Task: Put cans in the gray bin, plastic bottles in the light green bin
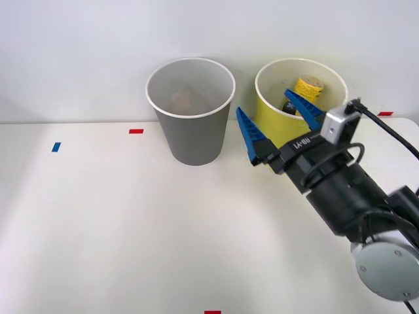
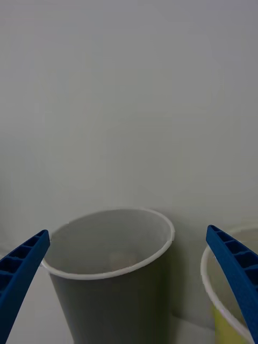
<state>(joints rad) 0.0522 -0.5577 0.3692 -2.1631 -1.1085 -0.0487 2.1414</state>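
Observation:
The gray bin [image 1: 190, 127] [image 2: 107, 301] stands upright at the back of the white table. Low inside it lies a dim brownish shape [image 1: 183, 98]; I cannot tell whether it is one of the cans. To its right stands the light green bin [image 1: 275, 121] [image 2: 217, 301], and the plastic bottle [image 1: 306, 87], yellow-labelled with a dark cap, rests inside it. My right gripper [image 1: 263, 102] [image 2: 128, 231] hovers open and empty near the green bin's left rim, pointing toward the bins. One blue finger [image 1: 251, 134] is between the two bins and the other [image 1: 304, 108] is over the green bin's mouth.
A white wall rises right behind the bins. Red tape marks [image 1: 136, 131] [image 1: 213, 312] [image 1: 385, 113] and a blue one [image 1: 56, 146] lie flat on the table [image 1: 118, 222]. My right arm fills the lower right.

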